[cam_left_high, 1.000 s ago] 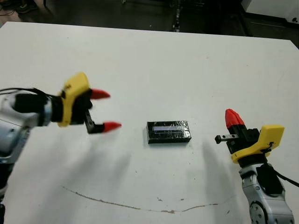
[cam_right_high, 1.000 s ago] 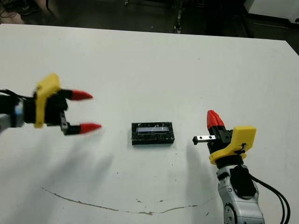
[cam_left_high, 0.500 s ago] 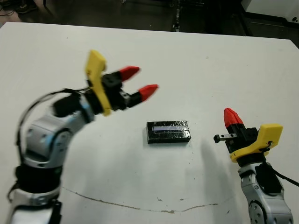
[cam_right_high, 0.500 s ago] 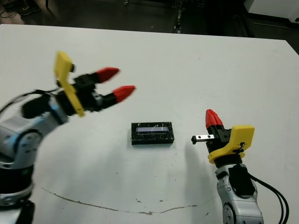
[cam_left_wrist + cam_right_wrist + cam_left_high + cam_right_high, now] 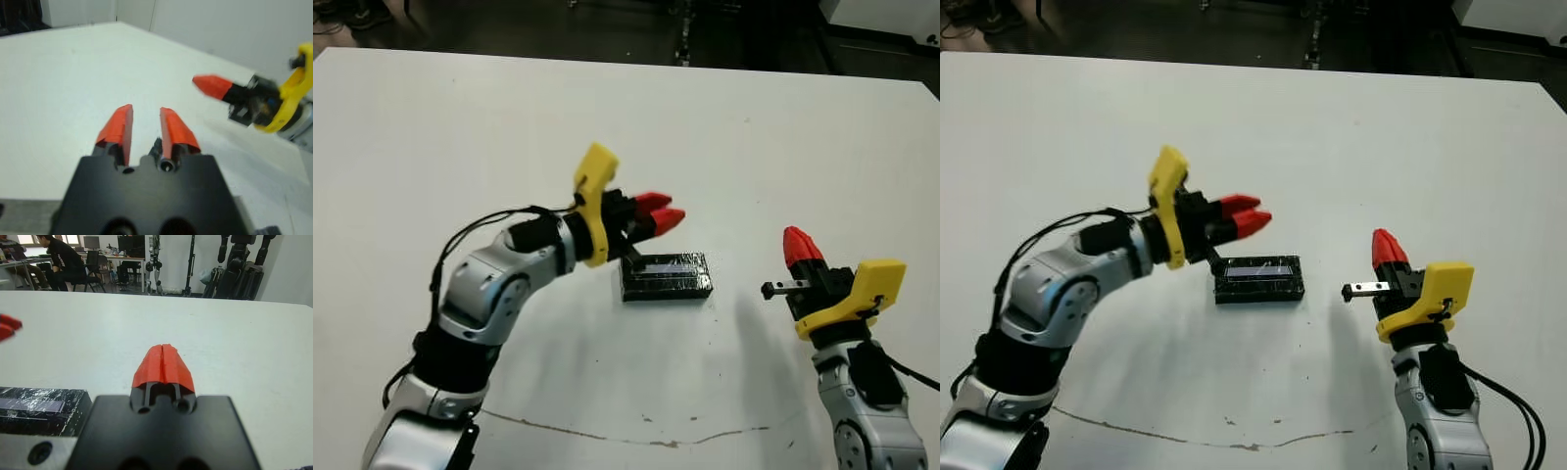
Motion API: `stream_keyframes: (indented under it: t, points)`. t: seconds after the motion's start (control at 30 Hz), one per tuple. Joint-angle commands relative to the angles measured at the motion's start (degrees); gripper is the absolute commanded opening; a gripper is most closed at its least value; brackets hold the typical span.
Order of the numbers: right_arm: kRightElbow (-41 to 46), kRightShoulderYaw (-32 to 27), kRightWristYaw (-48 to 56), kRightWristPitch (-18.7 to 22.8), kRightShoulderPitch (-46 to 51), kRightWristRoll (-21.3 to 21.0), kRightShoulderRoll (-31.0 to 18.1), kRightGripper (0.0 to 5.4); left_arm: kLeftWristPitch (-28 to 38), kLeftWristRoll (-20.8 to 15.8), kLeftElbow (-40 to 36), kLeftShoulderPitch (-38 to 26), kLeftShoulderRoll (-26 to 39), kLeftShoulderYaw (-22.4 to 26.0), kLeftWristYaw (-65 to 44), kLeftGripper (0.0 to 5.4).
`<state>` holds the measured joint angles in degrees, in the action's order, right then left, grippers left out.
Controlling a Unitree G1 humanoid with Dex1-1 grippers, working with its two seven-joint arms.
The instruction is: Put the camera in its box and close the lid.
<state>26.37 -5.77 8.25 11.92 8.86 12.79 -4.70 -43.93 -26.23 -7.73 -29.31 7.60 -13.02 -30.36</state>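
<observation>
The lid (image 5: 666,276) lies flat near the middle of the white table, black and crinkly-glossy with a pale stripe on top; it also shows in the right wrist view as the lid (image 5: 39,409). The box and the camera are hidden. My left gripper (image 5: 662,211) hovers just above the lid's far left corner, open by only a narrow gap, with nothing between the fingers (image 5: 120,129). My right gripper (image 5: 800,245) stands to the right of the lid, apart from it, shut and empty, fingertips (image 5: 163,363) pressed together.
A thin brown mark (image 5: 607,436) runs across the table near its front edge. The far table edge (image 5: 626,61) meets a dark floor. Beyond the table in the right wrist view, people (image 5: 58,259) sit at desks and dark stands (image 5: 234,264) rise.
My left arm has swung right, from the table's left side to the lid's far left corner. Its fingers have narrowed from wide open to a slim gap. The right arm has not moved.
</observation>
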Motion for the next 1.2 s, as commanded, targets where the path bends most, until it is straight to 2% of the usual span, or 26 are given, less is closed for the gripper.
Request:
stream_keyframes:
  t: [0.03, 0.17, 0.3, 0.57, 0.83, 1.07, 1.2]
  points:
    - [-0.3, -0.4, -0.1, -0.1, 0.6, -0.2, -0.7, 0.0, -1.3, 0.9, 2.2, 2.2, -1.7, -1.3, 1.5, 0.61]
    - [-0.6, -0.4, 0.2, -0.5, 0.7, 0.0, -0.6, 0.0, -3.3, 2.7, 3.2, 3.6, -2.4, -4.0, 3.3, 0.01]
    - [-0.8, -0.4, 0.2, -0.8, 0.7, -0.1, -0.5, 0.0, -5.0, 4.3, 4.5, 5.6, -2.7, -6.5, 4.2, 0.01]
    - [-0.4, -0.4, -0.1, -0.2, 0.8, 0.3, -0.4, 0.0, -2.6, 7.5, 6.5, 7.7, -1.4, -10.0, 1.9, 0.01]
    - [-0.2, -0.3, 0.0, 0.1, 0.7, 0.4, -0.5, 0.0, -1.2, 8.7, 8.5, 8.6, -2.3, -10.6, 1.5, 0.01]
    - [-0.5, -0.2, 0.1, -0.4, 0.8, 0.3, -0.4, 0.0, -2.0, 9.4, 10.5, 7.0, -2.3, -10.3, 1.2, 0.01]
    - [-0.4, 0.0, 0.0, -0.5, 0.9, 0.1, -0.4, 0.0, -3.4, 8.2, 7.2, 7.1, -1.6, -8.8, 1.0, 0.01]
